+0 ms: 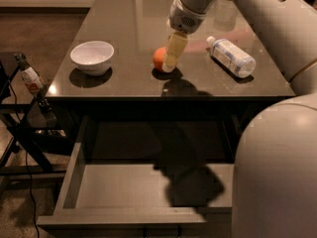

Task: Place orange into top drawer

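The orange (158, 58) sits on the dark tabletop (129, 29), near its middle front. My gripper (169, 64) points down at the orange's right side, covers part of it and is still above it. The top drawer (119, 187) is pulled open below the table's front edge. Its flat grey bottom is bare, with my arm's shadow across it.
A white bowl (92, 56) stands on the table to the left of the orange. A clear plastic bottle (231, 56) lies on its side to the right. A small bottle (30, 78) sits on a black stand at the left. My arm's bulk (277, 172) fills the lower right.
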Tool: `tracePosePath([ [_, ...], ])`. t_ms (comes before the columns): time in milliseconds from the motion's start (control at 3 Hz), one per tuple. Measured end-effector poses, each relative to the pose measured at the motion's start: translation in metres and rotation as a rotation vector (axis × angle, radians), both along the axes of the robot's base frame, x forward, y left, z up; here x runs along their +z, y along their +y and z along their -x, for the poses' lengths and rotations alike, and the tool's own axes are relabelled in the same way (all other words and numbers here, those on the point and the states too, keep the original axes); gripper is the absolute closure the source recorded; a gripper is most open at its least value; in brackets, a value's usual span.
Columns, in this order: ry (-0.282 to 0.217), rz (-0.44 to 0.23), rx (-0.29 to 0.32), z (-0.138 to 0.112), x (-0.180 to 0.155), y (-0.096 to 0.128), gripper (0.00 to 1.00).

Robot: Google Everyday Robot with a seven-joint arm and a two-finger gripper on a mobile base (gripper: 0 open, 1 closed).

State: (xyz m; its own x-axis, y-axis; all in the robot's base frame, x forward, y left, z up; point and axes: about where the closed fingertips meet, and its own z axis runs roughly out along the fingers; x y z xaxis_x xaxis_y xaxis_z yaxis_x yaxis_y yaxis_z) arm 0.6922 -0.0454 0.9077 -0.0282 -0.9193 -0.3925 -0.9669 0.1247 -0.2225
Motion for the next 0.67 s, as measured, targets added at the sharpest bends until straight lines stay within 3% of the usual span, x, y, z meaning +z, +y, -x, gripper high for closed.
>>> tracePosePath([
  [667,0.055,-0.001,-0.021,-0.0142,-0.0195,-0.0009,0.00],
])
